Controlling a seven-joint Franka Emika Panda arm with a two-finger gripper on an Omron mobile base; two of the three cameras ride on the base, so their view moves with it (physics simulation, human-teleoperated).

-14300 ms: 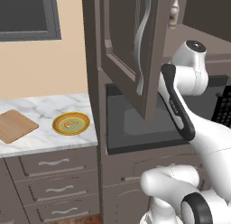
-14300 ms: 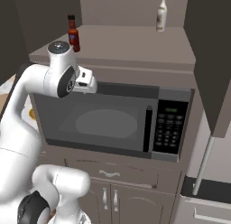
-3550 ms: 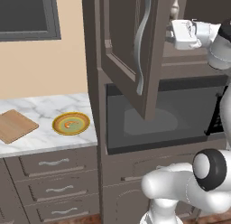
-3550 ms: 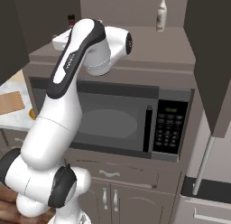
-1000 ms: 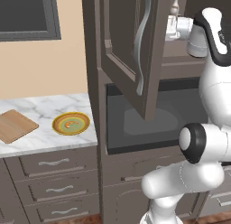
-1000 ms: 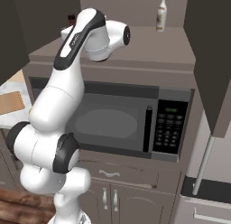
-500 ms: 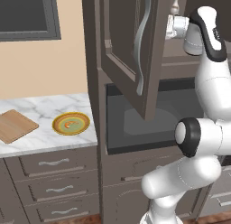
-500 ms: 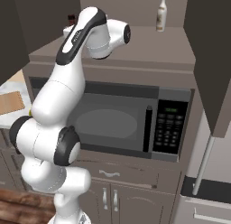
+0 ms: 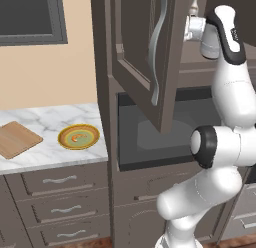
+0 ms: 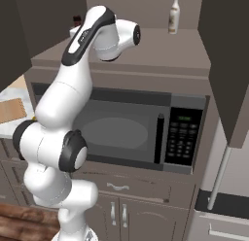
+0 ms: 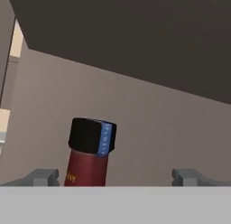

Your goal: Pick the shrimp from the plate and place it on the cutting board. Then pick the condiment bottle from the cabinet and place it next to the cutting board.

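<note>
- The robot arm reaches high into the open cabinet (image 9: pixel 135 67), whose panelled door with its wavy silver handle (image 9: pixel 159 47) swings out over the microwave (image 10: pixel 141 133) below.
- In the hand view, the claw (image 11: pixel 117 177) stands open, its two grey fingertips (image 11: pixel 43 177) spread wide at the bottom of the frame.
- The condiment bottle (image 11: pixel 89 155), dark red with a black cap and a blue strip on the cap, stands upright between the fingertips, nearer the one on the left of that view, with a clear gap to each, so nothing is gripped.
- Behind the bottle are the grey-brown shelf and dark side wall of the cabinet.
- From the right base view, the bottle's black cap (image 10: pixel 76 20) peeks out behind the arm's upper link, on the shelf above the microwave.
- A pale cream bottle (image 10: pixel 173 13) stands farther along the same shelf, well apart from the arm.
- On the marble counter (image 9: pixel 50 152) to the left, the shrimp (image 9: pixel 76 138) lies on the plate (image 9: pixel 79 136), not yet moved.
- The cutting board (image 9: pixel 15 139) lies flat just beside the plate, farther from the cabinet, and bears nothing.
- Grey drawers (image 9: pixel 57 192) with silver handles run beneath the counter.
</note>
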